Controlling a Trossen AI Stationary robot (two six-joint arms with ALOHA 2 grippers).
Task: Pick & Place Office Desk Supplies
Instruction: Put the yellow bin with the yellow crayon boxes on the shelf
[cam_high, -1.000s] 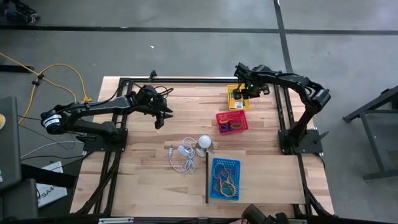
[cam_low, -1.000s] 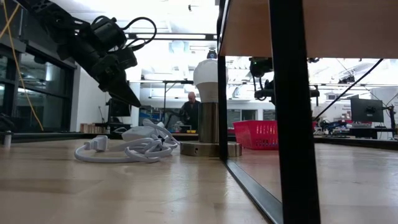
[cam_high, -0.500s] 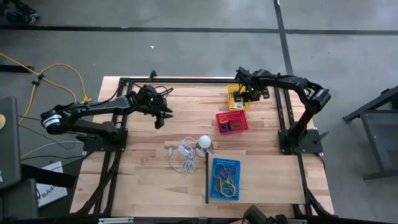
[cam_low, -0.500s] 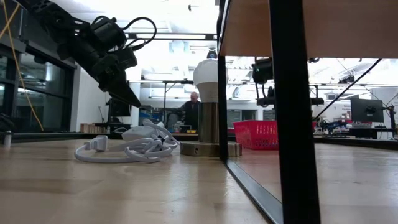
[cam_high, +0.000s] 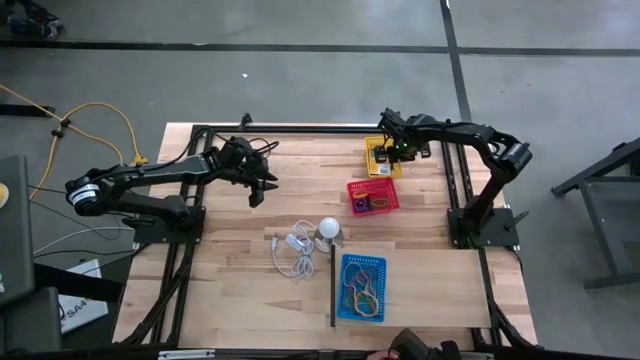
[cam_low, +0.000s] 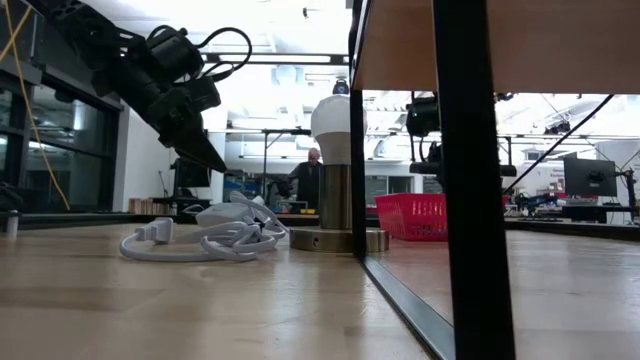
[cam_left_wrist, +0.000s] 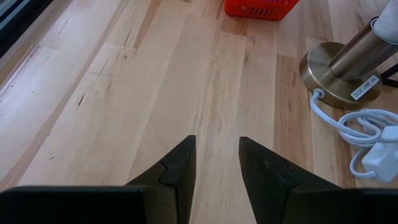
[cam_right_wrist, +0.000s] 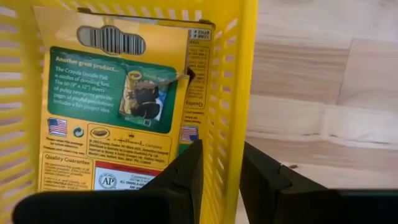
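The right hand (cam_high: 397, 150) hangs over the yellow basket (cam_high: 381, 157) at the far right of the bench (cam_high: 230, 260). In the right wrist view its two dark fingers (cam_right_wrist: 189, 171) stand a little apart, one on each side of the basket's yellow wall (cam_right_wrist: 236, 93), with nothing clamped between them that can be made out. Inside this basket lies a yellow-and-green packet (cam_right_wrist: 118, 106), printed side up, with a barcode at its far end. Just beside the yellow basket stands a red basket (cam_high: 372, 195) with small coloured rings (cam_high: 370, 203) in it. Nearer the front edge sits a blue basket (cam_high: 361, 287) holding tan, red and green rubber bands (cam_high: 360, 293). Between the red and blue baskets, a white bulb on a metal base (cam_high: 328, 232) stands upright, with a coiled white cord (cam_high: 293, 250) just beside it. The left hand (cam_high: 262, 190) hovers above bare wood on the left half of the bench, well apart from all three baskets; its fingers (cam_left_wrist: 180, 171) are parted and empty.
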